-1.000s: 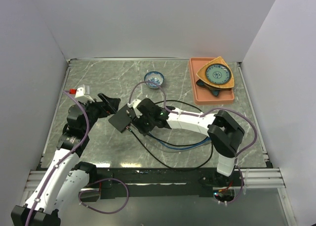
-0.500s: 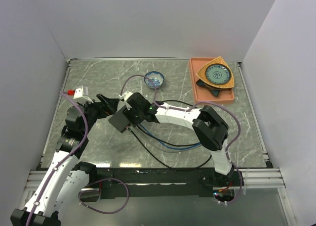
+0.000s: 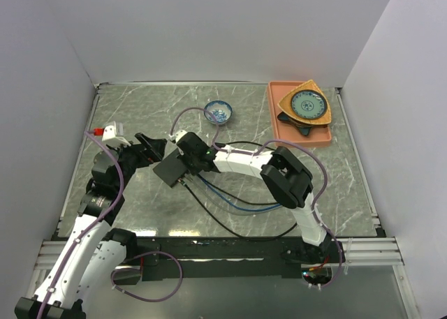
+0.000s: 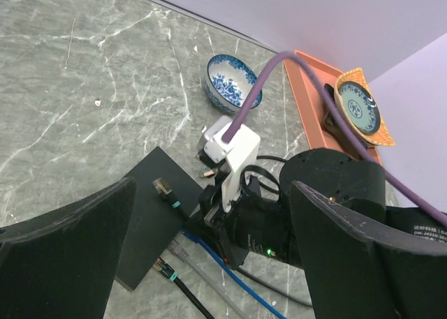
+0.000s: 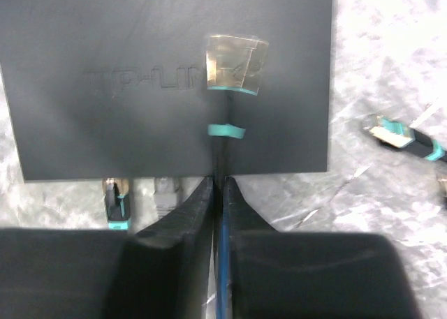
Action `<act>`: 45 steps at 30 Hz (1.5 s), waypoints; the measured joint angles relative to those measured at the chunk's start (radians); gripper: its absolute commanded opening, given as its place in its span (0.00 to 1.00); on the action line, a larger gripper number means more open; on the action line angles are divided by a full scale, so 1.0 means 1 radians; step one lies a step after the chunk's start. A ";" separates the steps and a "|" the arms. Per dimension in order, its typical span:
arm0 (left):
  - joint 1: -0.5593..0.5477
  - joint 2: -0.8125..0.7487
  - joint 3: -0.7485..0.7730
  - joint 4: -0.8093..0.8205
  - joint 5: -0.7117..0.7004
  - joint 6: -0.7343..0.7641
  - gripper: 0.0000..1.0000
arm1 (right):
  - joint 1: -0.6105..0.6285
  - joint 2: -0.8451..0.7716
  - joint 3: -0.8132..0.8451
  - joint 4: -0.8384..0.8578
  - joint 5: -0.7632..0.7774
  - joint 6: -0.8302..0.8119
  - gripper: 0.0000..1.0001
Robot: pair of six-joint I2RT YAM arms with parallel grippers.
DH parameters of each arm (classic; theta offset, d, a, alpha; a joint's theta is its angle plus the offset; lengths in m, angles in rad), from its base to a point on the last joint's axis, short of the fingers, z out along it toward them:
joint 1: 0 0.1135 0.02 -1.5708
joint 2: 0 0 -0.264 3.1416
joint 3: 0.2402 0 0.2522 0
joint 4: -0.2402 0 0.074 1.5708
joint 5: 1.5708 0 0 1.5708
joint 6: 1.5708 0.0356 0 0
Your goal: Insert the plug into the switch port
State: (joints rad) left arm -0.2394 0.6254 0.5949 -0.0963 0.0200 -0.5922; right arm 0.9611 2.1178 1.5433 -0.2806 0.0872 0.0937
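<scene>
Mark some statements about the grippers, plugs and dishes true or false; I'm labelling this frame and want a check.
1. The right gripper is closed on the cable of a plug lying on top of the switch. True.
2. The left gripper grips the switch. False: it is open and holds nothing.
3. The bowl stands in the tray. False: it stands on the table, apart from the tray.
4. A black plug and a grey plug sit at the switch's port edge. True.
</scene>
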 measured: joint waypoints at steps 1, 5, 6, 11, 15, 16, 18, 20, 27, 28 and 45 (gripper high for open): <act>0.000 0.000 0.000 0.000 0.000 0.002 0.96 | -0.002 0.001 0.008 -0.003 0.004 -0.001 0.00; 0.000 0.000 0.000 -0.004 -0.002 0.005 0.96 | -0.004 0.001 0.009 -0.002 0.019 -0.002 0.00; 0.000 0.000 0.000 -0.006 -0.002 0.005 0.96 | -0.004 0.000 0.006 0.001 0.022 -0.001 0.00; 0.000 0.000 0.000 -0.016 -0.003 0.005 0.96 | -0.003 -0.043 -0.046 0.012 0.051 -0.004 0.00; 0.000 0.015 0.002 -0.022 -0.003 0.000 0.96 | -0.005 -0.156 -0.136 0.006 0.076 -0.005 0.00; 0.000 0.023 0.004 -0.022 -0.003 -0.003 0.96 | -0.005 -0.192 -0.158 0.011 0.081 -0.005 0.00; 0.000 0.043 0.006 -0.020 0.001 -0.011 0.96 | -0.006 -0.266 -0.202 0.017 0.085 -0.005 0.00; 0.000 0.066 0.006 -0.019 0.015 -0.023 0.96 | -0.008 -0.356 -0.256 0.030 0.083 -0.004 0.00; 0.001 0.135 0.001 0.103 0.186 -0.083 0.98 | -0.030 -0.626 -0.424 0.084 0.021 0.014 0.00; 0.001 0.143 -0.005 0.137 0.223 -0.095 0.99 | -0.033 -0.655 -0.441 0.094 0.008 0.018 0.00; 0.001 0.290 -0.080 0.556 0.687 -0.232 0.82 | -0.098 -0.775 -0.540 0.173 -0.416 0.023 0.00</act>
State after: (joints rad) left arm -0.2386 0.9157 0.5152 0.4599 0.7067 -0.8246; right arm 0.8627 1.3426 1.0035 -0.1078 -0.3290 0.1165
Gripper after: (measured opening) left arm 0.821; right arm 0.025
